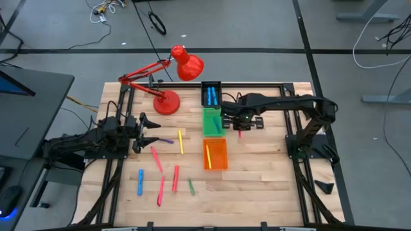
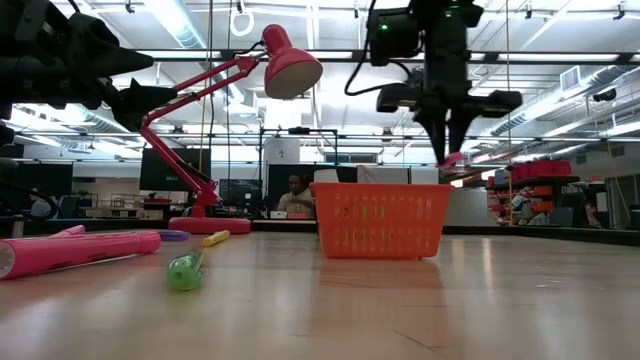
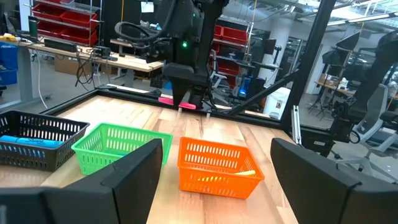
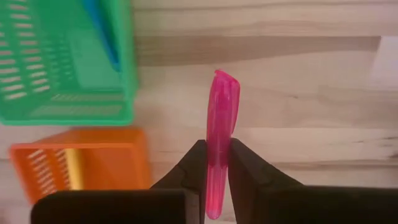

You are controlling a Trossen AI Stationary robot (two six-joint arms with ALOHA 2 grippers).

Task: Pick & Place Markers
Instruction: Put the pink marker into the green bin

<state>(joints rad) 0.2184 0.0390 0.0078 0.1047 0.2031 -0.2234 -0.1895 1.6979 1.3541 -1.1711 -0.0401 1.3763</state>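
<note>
The wooden table (image 1: pixel 257 173) carries a red desk lamp (image 1: pixel 176 70) at its far edge and a row of three trays: black tray (image 1: pixel 211 94), green tray (image 1: pixel 212 121) and orange tray (image 1: pixel 215 154). The right gripper (image 4: pixel 214 163) hangs above the bare wood just beside the green tray, on the side away from the loose pens, its fingers pinching a pink marker (image 4: pixel 220 127) about midway along, so the capped end juts out ahead of the fingertips. That grip, I judge, keeps the pen steady for carrying to a tray; the green and orange trays lie near, off to one side of it.

The left gripper (image 1: pixel 149 130) waits with its fingers spread wide, near the table's left edge. Close in front of it lie a purple marker (image 1: pixel 166 140) and a yellow marker (image 1: pixel 181 142); the remaining markers (image 1: pixel 160 183), blue, pink and green, lie scattered beyond these toward the table's near edge, while others already lie in the trays.
</note>
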